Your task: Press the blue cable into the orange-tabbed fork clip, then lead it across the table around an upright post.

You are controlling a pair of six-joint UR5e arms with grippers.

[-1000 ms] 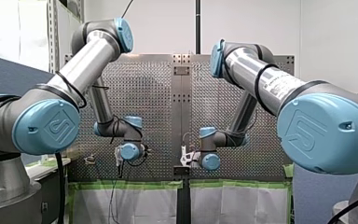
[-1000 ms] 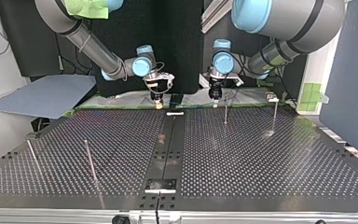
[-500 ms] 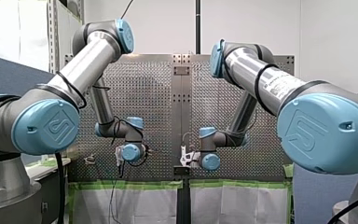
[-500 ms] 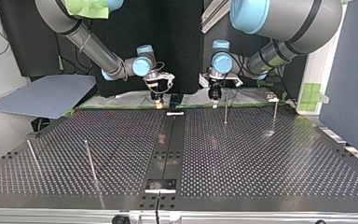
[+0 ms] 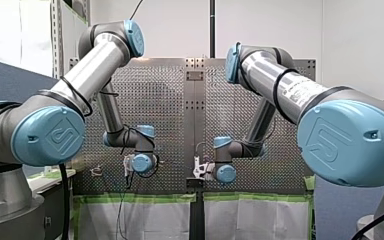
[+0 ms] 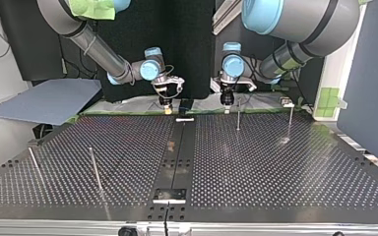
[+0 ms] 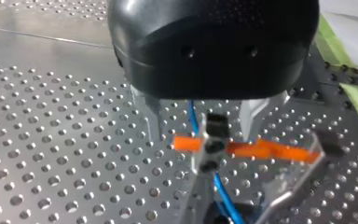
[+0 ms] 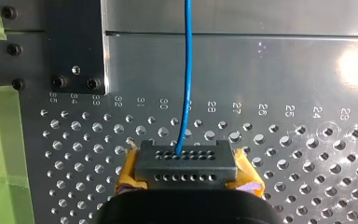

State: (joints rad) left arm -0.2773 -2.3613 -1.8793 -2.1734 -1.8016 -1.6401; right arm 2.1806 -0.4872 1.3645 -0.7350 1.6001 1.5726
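My left end effector has edged slightly sideways, fingers open astride the cable at the clip; pressing looks underway. My right end effector clamps the dark block at the cable's end near the tabletop edge. Beyond, posts stand amid open room.

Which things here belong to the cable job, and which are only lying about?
Job: thin blue cable; clear fork clip with orange tabs; slim upright metal posts; my left hand; my right hand; perforated metal table.
Lying about: grey-blue flat sheet; green tape strip.
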